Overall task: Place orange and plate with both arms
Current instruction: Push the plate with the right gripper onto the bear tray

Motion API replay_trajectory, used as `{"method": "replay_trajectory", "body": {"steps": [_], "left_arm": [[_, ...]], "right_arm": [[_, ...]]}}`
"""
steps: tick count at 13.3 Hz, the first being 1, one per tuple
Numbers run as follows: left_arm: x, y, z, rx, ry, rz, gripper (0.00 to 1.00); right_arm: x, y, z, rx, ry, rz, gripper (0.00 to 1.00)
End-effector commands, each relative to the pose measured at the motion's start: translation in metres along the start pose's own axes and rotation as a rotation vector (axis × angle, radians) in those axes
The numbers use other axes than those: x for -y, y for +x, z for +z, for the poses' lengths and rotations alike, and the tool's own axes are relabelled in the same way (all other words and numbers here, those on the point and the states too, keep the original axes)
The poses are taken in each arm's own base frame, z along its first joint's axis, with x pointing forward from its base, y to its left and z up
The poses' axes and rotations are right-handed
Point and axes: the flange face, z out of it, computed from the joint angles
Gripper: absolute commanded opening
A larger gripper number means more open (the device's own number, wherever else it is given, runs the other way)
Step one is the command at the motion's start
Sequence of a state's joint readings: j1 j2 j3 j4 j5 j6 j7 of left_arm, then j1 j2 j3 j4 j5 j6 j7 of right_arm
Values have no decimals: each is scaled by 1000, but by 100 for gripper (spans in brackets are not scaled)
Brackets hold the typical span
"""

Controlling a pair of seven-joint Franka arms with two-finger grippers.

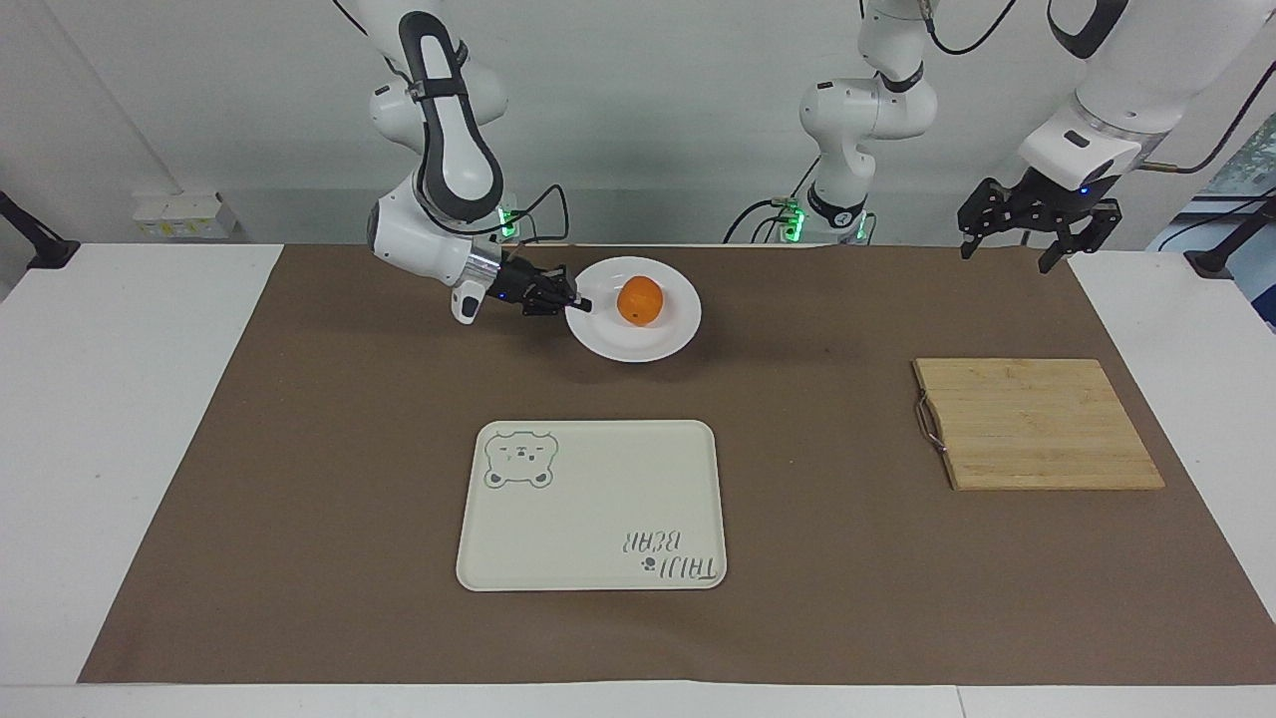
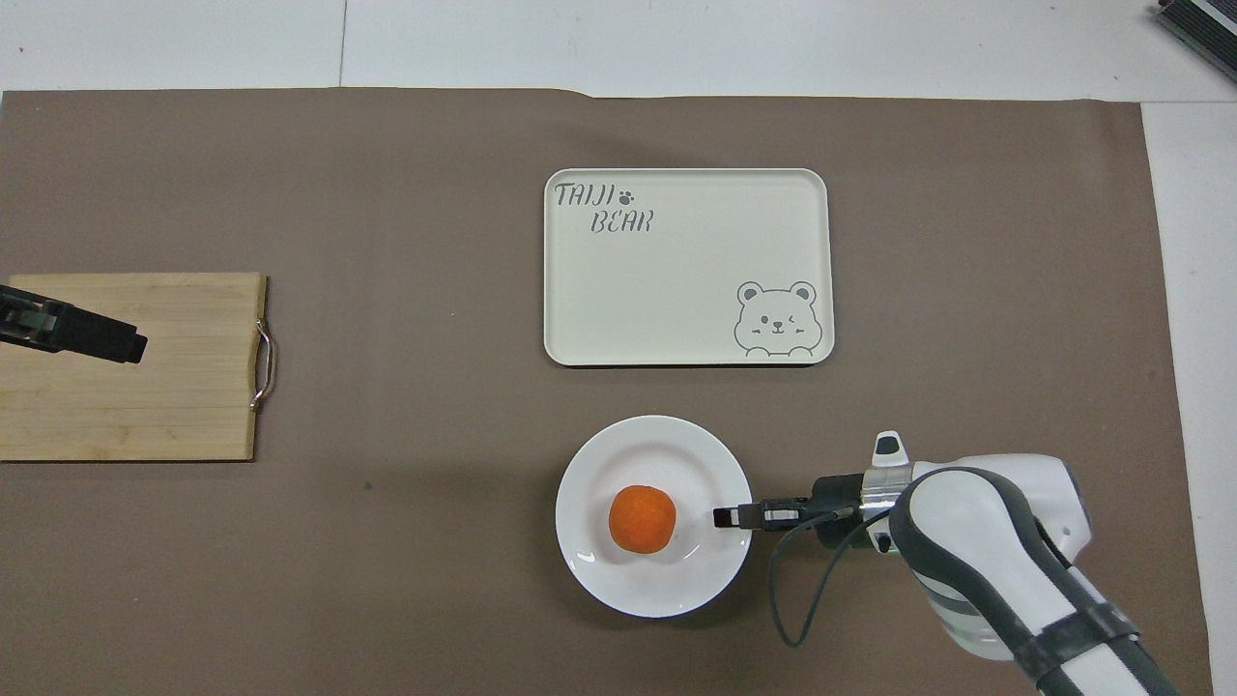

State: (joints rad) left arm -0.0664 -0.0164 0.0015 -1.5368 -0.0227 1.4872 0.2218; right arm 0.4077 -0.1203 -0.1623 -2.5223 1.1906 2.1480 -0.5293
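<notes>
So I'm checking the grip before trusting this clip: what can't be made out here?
- Overhead view: the right gripper covers the plate rim, hiding any contact.
- Facing view: whether the plate clears the table cannot be told.
- Overhead view: the left gripper is cut off by the frame edge.

Orange: bright orange. Plate: glossy plain white. Tray: cream, grey bear drawing and lettering. Cutting board: pale striped wood. Counter: white under brown mat. Claws: black.
</notes>
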Motion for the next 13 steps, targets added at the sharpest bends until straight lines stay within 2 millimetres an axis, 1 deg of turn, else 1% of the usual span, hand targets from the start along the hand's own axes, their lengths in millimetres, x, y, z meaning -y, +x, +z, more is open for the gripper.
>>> {"method": "replay_trajectory", "body": {"steps": [1,2,3,4,6,7,8,9,12,13], "left_arm": [[-2,-5,-1,-7,15,-25,100],[-2,-5,-1,-9,16,-29,100],[-2,-5,-1,-9,16,-30,100],[-2,-5,-2,-13,17,-30,100],[-1,-1,-3,-39,22,-51,100],[-1,1,-3,-52,24,-51,100],[-1,2,-3,-54,26,-53,100],[-1,1,-3,-53,24,-53,100],[-2,1,-3,-51,24,-51,100],[-3,2,-3,-52,24,-48,100]], "right_arm": [[19,34,-13,5,-44,44,0],[21,50,-26,-16,-63,69,0],[21,65,-32,-23,-62,87,0],[22,75,-39,-24,-59,92,0],[14,98,-64,-48,-64,99,0],[12,109,-75,-55,-59,101,0],[6,120,-82,-62,-55,110,0],[2,134,-85,-77,-59,113,0],[-3,178,-82,-115,-62,109,0],[-6,192,-85,-128,-65,103,0]]}}
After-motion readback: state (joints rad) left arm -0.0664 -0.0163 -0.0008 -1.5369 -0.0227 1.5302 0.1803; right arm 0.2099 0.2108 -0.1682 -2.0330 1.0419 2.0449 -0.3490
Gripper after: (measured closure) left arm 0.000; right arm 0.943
